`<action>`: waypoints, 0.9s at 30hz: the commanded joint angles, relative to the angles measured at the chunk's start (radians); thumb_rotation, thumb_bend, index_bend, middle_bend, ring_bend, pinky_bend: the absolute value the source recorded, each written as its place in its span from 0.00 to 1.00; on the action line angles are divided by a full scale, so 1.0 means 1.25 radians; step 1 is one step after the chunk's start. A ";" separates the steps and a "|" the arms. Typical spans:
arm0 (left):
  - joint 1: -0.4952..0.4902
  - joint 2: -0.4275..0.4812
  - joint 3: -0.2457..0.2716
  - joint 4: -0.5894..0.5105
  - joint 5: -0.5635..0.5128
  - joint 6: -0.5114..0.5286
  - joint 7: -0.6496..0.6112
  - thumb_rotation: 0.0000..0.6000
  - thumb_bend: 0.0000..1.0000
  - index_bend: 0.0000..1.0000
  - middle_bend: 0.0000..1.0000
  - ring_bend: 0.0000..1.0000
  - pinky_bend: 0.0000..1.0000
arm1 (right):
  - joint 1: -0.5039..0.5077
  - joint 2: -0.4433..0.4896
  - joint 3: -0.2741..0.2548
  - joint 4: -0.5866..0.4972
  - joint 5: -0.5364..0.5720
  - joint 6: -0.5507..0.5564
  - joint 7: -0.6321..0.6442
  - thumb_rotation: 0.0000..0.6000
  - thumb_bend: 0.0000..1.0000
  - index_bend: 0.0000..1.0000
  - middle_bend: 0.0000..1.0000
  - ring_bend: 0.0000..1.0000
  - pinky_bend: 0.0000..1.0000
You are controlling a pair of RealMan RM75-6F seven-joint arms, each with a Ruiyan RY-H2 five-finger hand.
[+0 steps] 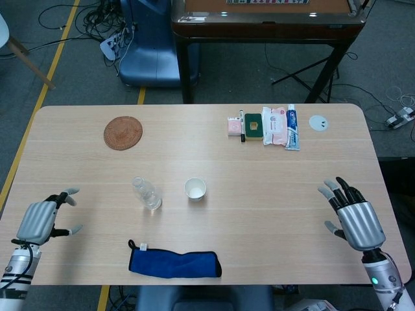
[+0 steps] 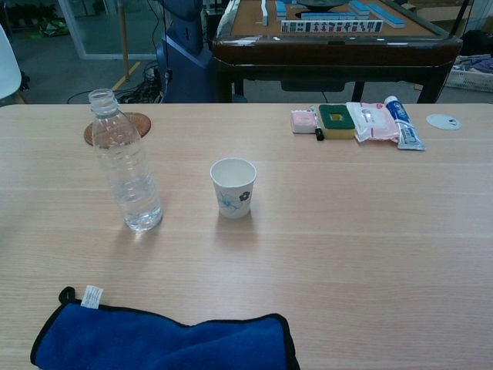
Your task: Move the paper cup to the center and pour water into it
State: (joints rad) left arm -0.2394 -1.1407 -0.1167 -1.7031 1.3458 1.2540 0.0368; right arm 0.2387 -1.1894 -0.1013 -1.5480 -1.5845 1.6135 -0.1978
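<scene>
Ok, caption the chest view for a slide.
Uncapped water bottle and paper cup standing apart on the table, blue cloth in front.

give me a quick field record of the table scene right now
paper cup: upright, near table centre, apart from both hands
water bottle: upright, uncapped, left of cup, not touching it
blue cloth: lying at near edge
woven coaster: far left, behind bottle
toiletries row: far right side
left hand: over near-left edge, holds nothing
right hand: over near-right edge, fingers spread, holds nothing
</scene>
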 commanded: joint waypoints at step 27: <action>-0.177 -0.112 -0.088 -0.009 -0.251 -0.218 0.009 1.00 0.06 0.00 0.08 0.08 0.27 | -0.110 0.016 0.047 0.061 -0.064 0.080 0.169 1.00 0.05 0.23 0.17 0.08 0.27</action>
State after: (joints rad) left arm -0.4573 -1.2787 -0.2245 -1.7122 1.0358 0.9841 0.0470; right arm 0.1022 -1.1701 -0.0439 -1.4718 -1.6638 1.7145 0.0129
